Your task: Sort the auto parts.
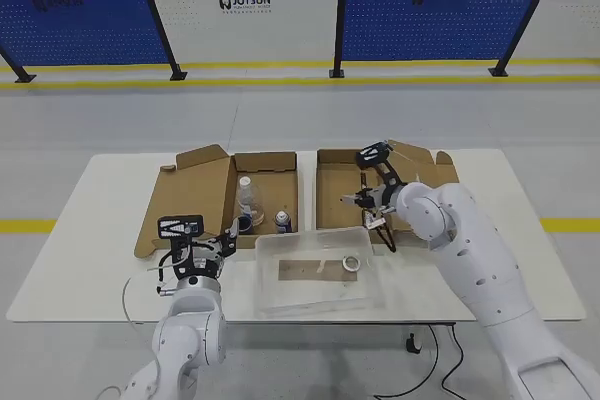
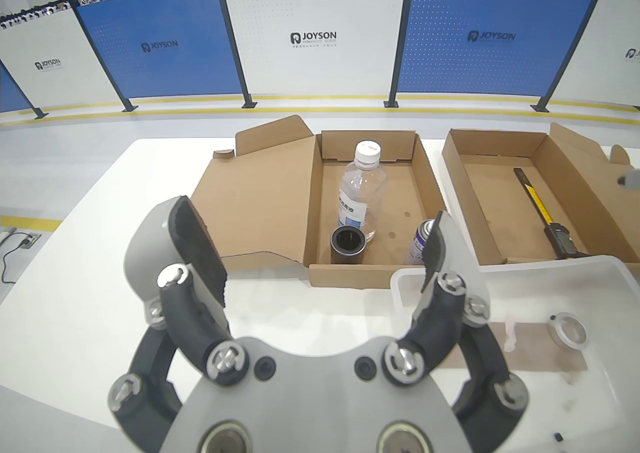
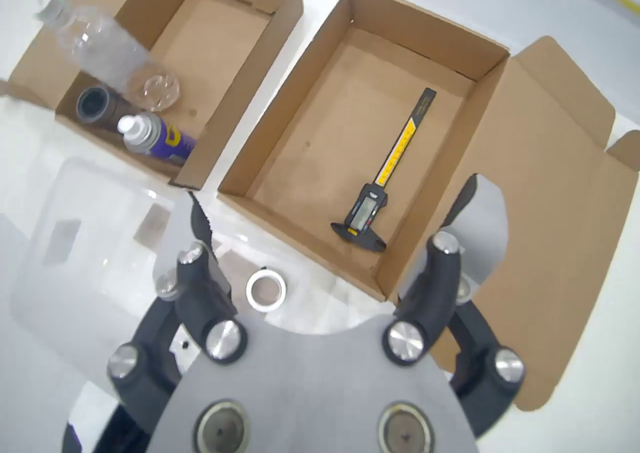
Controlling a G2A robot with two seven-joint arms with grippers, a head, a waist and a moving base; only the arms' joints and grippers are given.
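- Risk at left: left gripper (image 2: 312, 225), spread, hovers near the left box (image 2: 370, 145); reaching in could topple the upright bottle (image 2: 362, 195).
- Ring (image 3: 266, 290) lies flat in the clear tray (image 2: 500, 270), right of centre; being low and smooth, it may skid from the pads.
- Right gripper (image 3: 332, 197), spread above the near wall of the right box (image 3: 440, 25), could clip it on descending.

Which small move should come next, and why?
Probably the right gripper should lower toward the metal ring. Its jaws are open and empty, and the ring lies close by, still unsorted, in the clear tray.
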